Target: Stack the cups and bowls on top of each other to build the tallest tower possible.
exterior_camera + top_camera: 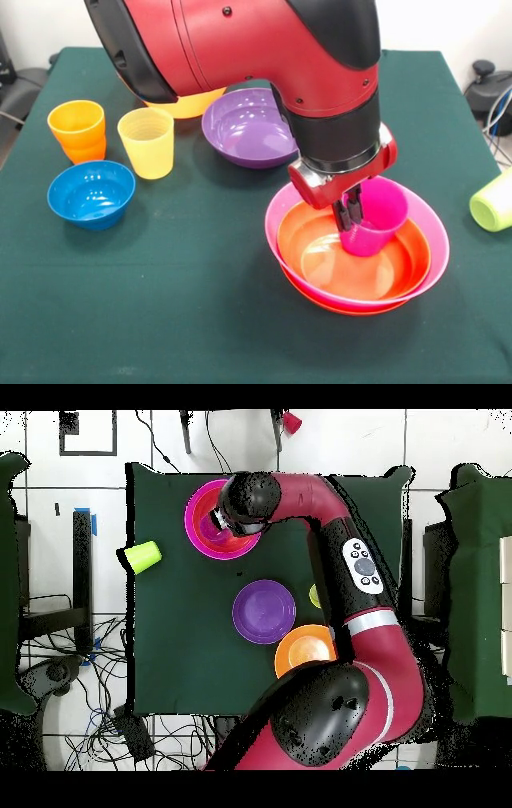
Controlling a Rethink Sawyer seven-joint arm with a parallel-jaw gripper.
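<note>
My gripper (350, 214) comes down from above, and its dark fingers are closed on the left rim of a purple-pink cup (376, 220). The cup stands in the tower: a red-orange bowl (332, 260) nested in the pink bowl (436, 236), over another red-orange bowl (336, 306). In the overhead view the arm's wrist hides the gripper and covers part of the pink bowl (197, 512). The wide purple bowl (244, 128) sits just behind the tower. A yellow cup (146, 142), orange cups (78, 130) and a small blue bowl (90, 192) stand at the left.
A lime green cup (494, 202) lies on its side at the table's right edge; it also shows in the overhead view (143, 556). A large yellow-orange bowl (188, 104) sits mostly hidden behind the arm. The purple bowl (264, 611) and the yellow-orange bowl (300, 649) lie near the robot's base.
</note>
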